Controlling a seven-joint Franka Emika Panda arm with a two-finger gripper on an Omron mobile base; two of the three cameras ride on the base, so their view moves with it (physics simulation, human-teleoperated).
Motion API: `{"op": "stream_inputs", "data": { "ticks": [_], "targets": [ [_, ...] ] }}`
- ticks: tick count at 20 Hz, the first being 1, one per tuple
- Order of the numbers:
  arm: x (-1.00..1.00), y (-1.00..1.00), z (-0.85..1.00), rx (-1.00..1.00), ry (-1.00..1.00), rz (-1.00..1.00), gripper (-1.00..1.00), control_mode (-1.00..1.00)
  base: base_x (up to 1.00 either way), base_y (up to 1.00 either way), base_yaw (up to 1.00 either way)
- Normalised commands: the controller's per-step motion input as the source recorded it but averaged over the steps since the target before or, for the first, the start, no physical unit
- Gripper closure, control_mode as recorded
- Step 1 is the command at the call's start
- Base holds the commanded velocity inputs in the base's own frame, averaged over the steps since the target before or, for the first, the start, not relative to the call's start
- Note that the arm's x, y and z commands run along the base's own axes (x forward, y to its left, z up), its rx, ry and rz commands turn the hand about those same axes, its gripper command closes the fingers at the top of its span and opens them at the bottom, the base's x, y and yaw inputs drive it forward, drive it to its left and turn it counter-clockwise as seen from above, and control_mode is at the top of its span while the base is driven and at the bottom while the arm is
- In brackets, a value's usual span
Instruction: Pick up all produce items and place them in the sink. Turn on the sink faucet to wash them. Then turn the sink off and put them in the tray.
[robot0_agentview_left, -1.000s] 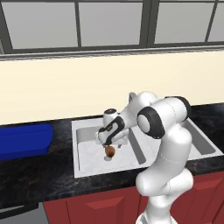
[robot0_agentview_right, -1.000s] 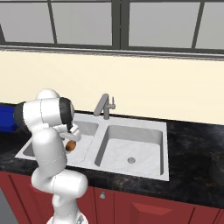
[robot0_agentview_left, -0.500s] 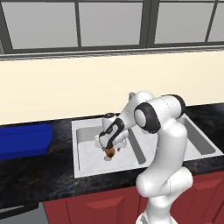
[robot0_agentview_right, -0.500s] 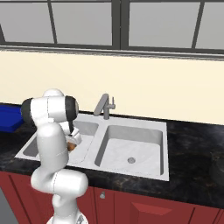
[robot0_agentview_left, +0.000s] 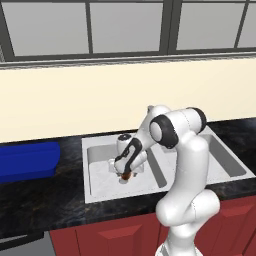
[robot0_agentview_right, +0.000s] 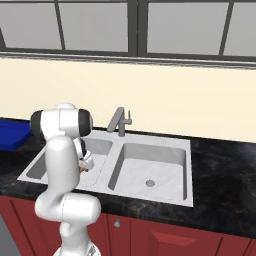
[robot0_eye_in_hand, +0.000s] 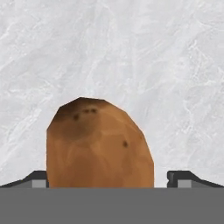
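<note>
Hard to make out much around the gripper (robot0_agentview_left: 125, 174) from the left base view: the hand covers most of the potato (robot0_agentview_left: 126, 175), so just a sliver of brown-orange peeks out under it. From the right base view the arm's own upper link blocks the left basin, and only a tiny orange bit of potato (robot0_agentview_right: 81, 169) shows beside it.

The hand view is way clearer. The potato (robot0_eye_in_hand: 99, 144) sits right between the two fingertips (robot0_eye_in_hand: 186, 178), with a gap only on the right side, so the gripper is spread wide and not squeezing anything. The bottom of the potato is cut off there.

The potato is down in the left basin of the sink (robot0_agentview_left: 100, 187), on the marbled floor. The right basin (robot0_agentview_right: 150, 170) just has its drain. The blue tray (robot0_agentview_left: 25, 161) sits on the black table (robot0_agentview_left: 45, 202) well off to the left; I can't see inside it.
</note>
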Motion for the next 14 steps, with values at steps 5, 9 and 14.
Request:
{"op": "stream_inputs", "data": {
  "ticks": [5, 9, 14],
  "targets": [
    [0.0, 0.0, -0.04, 0.0, -0.01, 0.0, 1.0, -1.0, 0.0, 0.0, 0.0],
    [-0.07, 0.0, 0.04, -0.01, -0.03, 0.0, 1.0, -1.0, 0.0, 0.0, 0.0],
    [-0.33, 0.1, 0.43, -0.06, -0.16, 0.0, 1.0, -1.0, 0.0, 0.0, 0.0]
  ]
}}
